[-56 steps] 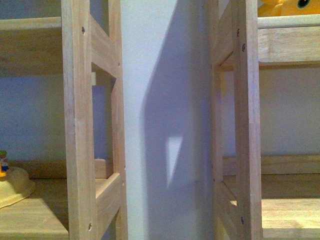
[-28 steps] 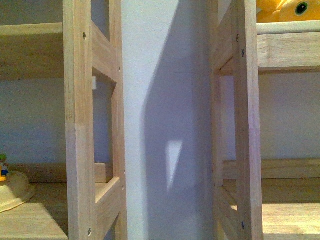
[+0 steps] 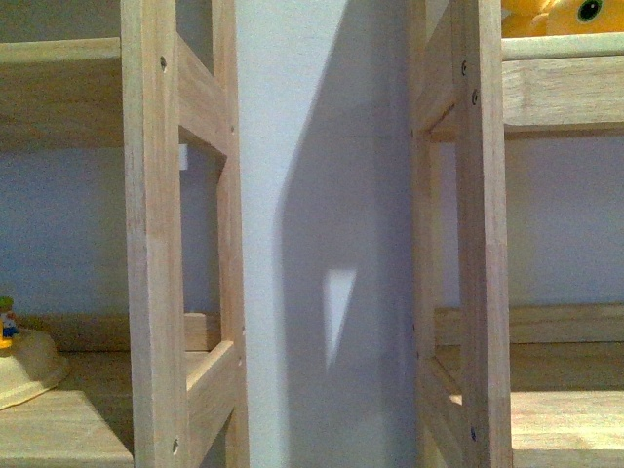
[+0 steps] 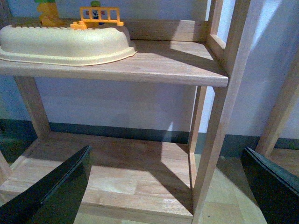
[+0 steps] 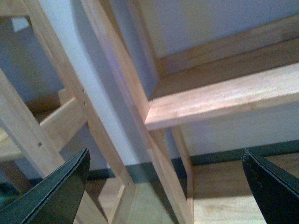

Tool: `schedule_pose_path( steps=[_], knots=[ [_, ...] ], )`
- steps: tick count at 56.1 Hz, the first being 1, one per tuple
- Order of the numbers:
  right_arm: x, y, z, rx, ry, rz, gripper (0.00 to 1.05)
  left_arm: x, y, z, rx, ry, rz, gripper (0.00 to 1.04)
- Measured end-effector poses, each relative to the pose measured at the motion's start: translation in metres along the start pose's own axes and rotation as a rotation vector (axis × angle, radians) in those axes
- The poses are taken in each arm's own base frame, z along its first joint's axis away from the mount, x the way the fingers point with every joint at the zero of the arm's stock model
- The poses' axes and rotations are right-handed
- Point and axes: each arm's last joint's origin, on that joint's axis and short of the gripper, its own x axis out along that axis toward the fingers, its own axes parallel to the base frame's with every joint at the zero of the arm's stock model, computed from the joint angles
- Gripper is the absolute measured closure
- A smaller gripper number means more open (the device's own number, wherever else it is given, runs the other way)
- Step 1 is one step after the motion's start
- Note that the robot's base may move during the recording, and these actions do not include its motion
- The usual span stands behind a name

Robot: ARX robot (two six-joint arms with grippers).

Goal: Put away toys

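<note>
The toy, a yellow-orange plush (image 3: 558, 16) with a black eye, lies on the upper shelf (image 3: 565, 93) of the right wooden rack; only its lower edge shows at the top of the front view. Neither arm appears in that view. My left gripper (image 4: 163, 191) is open, with empty black fingers (image 4: 56, 196) spread wide before the left rack's low shelf (image 4: 117, 172). My right gripper (image 5: 166, 191) is open too, with nothing between its fingers (image 5: 275, 186), and faces the right rack's leg and a shelf (image 5: 219, 100). The plush is out of both wrist views.
A cream dome-shaped item (image 4: 65, 42) carrying a small colourful figure (image 4: 49, 11) and an orange fence sits on the left rack's middle shelf; its edge (image 3: 24, 369) shows in the front view. Two rack uprights (image 3: 151, 234) (image 3: 483, 234) flank a white wall strip (image 3: 322, 195).
The front view has bobbed slightly down and back up. The plush stays on its upper shelf and the dome-shaped item stays on the left shelf.
</note>
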Motion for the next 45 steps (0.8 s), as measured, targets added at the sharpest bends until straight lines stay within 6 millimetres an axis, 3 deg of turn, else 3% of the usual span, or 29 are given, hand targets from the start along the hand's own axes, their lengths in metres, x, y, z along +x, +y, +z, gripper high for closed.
schedule_pose_path(
  steps=[7, 17, 29, 34, 45],
  knots=[
    [0.002, -0.004, -0.014, -0.019, 0.048, -0.009, 0.07, 0.0, 0.0, 0.0, 0.0, 0.0, 0.0, 0.06],
    [0.002, -0.005, -0.016, -0.044, 0.055, -0.021, 0.07, 0.0, 0.0, 0.0, 0.0, 0.0, 0.0, 0.06],
    [-0.003, -0.011, -0.017, -0.273, 0.074, -0.097, 0.42, 0.0, 0.0, 0.0, 0.0, 0.0, 0.0, 0.06],
    [-0.005, -0.013, -0.024, -0.301, 0.068, -0.096, 0.62, 0.0, 0.0, 0.0, 0.0, 0.0, 0.0, 0.06],
    [-0.005, -0.013, -0.024, -0.316, 0.066, -0.096, 0.91, 0.0, 0.0, 0.0, 0.0, 0.0, 0.0, 0.06]
  ],
)
